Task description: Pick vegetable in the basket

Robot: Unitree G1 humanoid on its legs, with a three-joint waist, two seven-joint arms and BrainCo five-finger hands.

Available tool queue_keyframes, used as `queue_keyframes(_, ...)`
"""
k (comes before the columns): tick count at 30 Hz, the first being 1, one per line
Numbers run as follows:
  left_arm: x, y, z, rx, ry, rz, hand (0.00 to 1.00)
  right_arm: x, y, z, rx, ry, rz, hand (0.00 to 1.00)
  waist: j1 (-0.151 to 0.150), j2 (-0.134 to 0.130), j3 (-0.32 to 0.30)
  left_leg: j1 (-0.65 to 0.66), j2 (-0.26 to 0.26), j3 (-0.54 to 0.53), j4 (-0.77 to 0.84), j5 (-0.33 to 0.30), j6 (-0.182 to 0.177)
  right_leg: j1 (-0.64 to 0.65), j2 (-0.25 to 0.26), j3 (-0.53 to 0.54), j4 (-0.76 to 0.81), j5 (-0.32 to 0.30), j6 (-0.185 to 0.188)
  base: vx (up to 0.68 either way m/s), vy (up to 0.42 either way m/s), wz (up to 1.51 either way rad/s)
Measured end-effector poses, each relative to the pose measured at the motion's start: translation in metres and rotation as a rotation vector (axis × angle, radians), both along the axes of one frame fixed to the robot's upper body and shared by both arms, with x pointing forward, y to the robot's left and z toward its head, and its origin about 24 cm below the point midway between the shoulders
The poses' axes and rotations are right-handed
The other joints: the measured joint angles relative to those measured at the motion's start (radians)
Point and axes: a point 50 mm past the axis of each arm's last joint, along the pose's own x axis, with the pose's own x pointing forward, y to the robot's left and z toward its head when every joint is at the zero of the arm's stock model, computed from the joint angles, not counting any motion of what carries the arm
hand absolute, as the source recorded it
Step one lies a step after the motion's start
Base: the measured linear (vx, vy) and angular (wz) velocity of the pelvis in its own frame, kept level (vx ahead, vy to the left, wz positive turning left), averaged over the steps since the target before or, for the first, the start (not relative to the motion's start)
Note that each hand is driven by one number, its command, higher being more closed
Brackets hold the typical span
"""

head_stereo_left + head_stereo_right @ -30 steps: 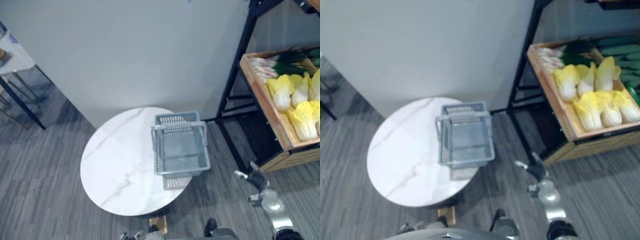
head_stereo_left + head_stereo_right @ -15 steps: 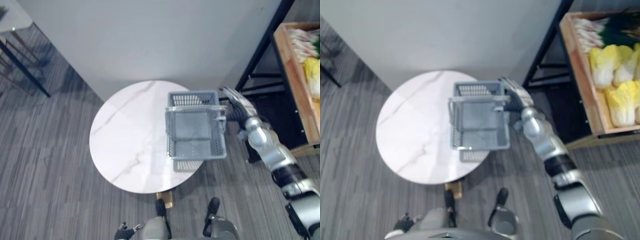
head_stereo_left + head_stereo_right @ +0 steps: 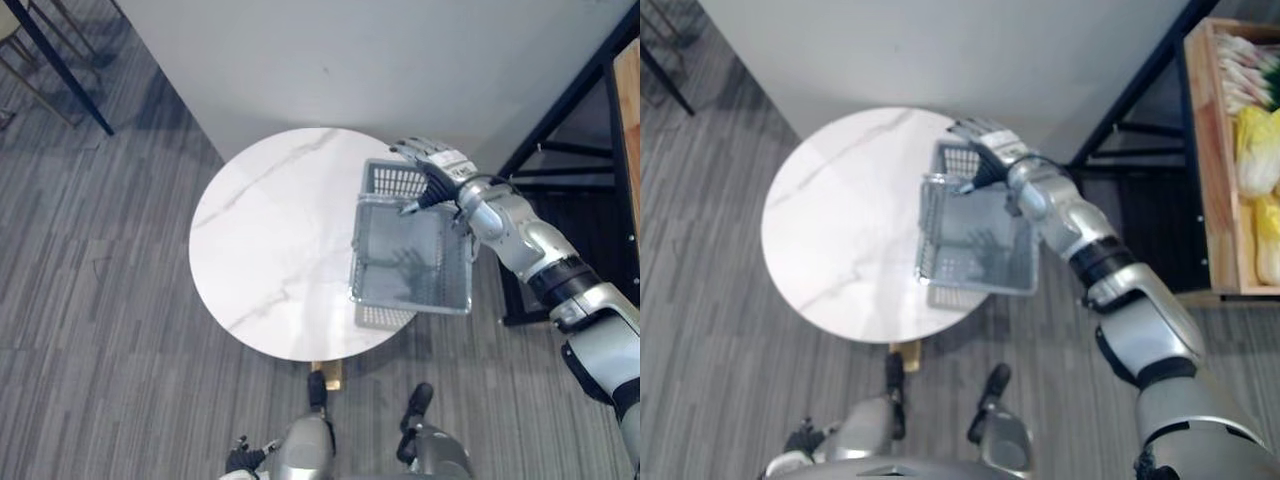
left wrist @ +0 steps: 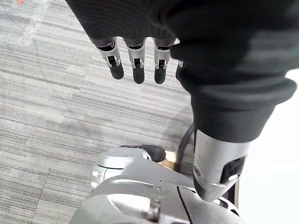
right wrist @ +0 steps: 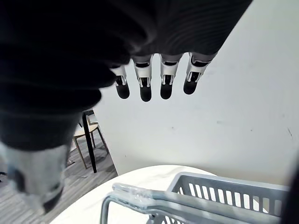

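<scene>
Over basket [image 3: 412, 306] far rim, right hand [image 3: 440, 165] outstretched, empty; left hand [image 4: 138, 60] relaxed.

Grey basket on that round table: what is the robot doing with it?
The robot's right hand hovers, fingers straight, over the far end of the empty grey basket, which sits at the edge of the white round table. It holds nothing yet. The yellow cabbages lie in a wooden crate on the rack to its right. The left hand hangs idle and open, low over the floor.
</scene>
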Motion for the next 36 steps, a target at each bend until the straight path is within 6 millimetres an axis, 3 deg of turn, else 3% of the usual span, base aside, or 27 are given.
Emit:
queue_keyframes(5,0.011,-0.001,0.002,0.005,-0.024,-0.019,0.0,0.008,-0.01,-0.006,-0.025,0.032,-0.065,0.0,0.021,-0.001,0.024,-0.006,0.002,-0.01,-0.012,0.011,-0.002,-0.001,0.005,0.0,-0.006,0.0,0.0,0.01,0.0,0.07)
queue_keyframes(16,0.021,-0.001,0.006,0.035,-0.057,-0.056,0.0,0.017,-0.028,-0.021,0.013,0.084,-0.19,0.0,0.02,0.0,0.078,-0.009,-0.018,-0.015,-0.046,0.03,0.001,-0.016,-0.008,-0.006,-0.007,0.002,0.003,0.01,0.012,0.01)
queue_keyframes(32,0.023,-0.003,0.006,0.052,-0.054,-0.099,0.0,0.018,-0.051,-0.035,0.068,0.117,-0.299,0.0,0.022,0.008,0.084,-0.004,-0.037,-0.02,-0.054,0.033,0.005,-0.014,-0.027,-0.008,-0.002,0.004,0.006,0.02,0.016,0.01)
queue_keyframes(33,0.023,-0.003,0.006,0.052,-0.054,-0.102,0.0,0.018,-0.052,-0.034,0.073,0.117,-0.302,1.0,0.022,0.011,0.085,-0.004,-0.037,-0.02,-0.054,0.033,0.005,-0.014,-0.028,-0.008,0.0,0.004,0.006,0.0,0.0,0.0)
queue_keyframes(36,0.023,-0.004,0.006,0.054,-0.052,-0.115,0.0,0.018,-0.056,-0.033,0.091,0.114,-0.317,1.0,0.022,0.019,0.089,-0.003,-0.039,-0.023,-0.054,0.036,0.008,-0.014,-0.03,-0.008,0.004,0.004,0.006,0.0,0.0,0.0)
